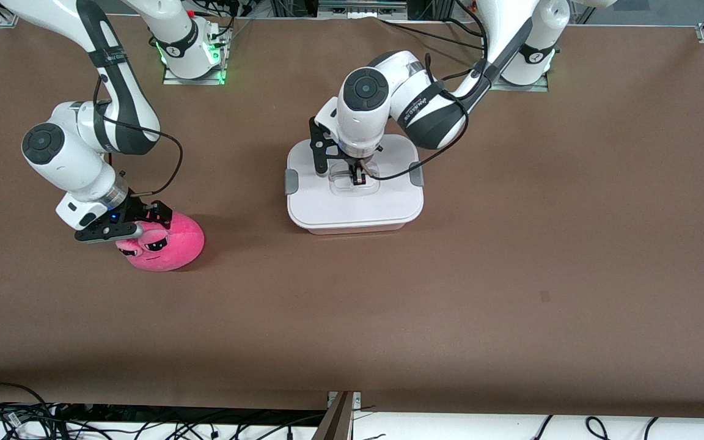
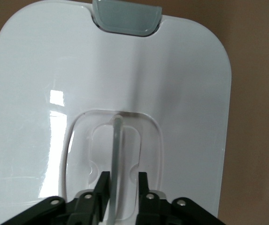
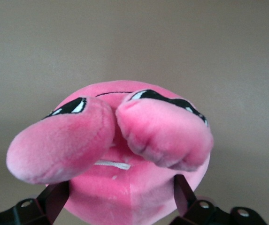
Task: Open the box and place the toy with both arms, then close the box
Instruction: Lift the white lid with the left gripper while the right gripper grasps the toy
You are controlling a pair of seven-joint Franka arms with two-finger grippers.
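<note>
The box [image 1: 352,208] stands mid-table with its white lid on and a grey clip [image 1: 291,181] at each end. My left gripper [image 1: 359,177] is down in the lid's recessed centre, open, with its fingers [image 2: 103,183] astride the handle bar [image 2: 117,145]; one finger touches the bar and the other stands apart from it. The pink toy [image 1: 165,243] lies on the table toward the right arm's end. My right gripper [image 1: 138,227] is down on it, open wide, with a finger [image 3: 55,197] at each side of the plush body [image 3: 125,187].
Bare brown table [image 1: 511,275] lies all round the box and the toy. The arms' bases [image 1: 193,58] stand along the edge farthest from the front camera. Cables [image 1: 22,415] hang past the table's nearest edge.
</note>
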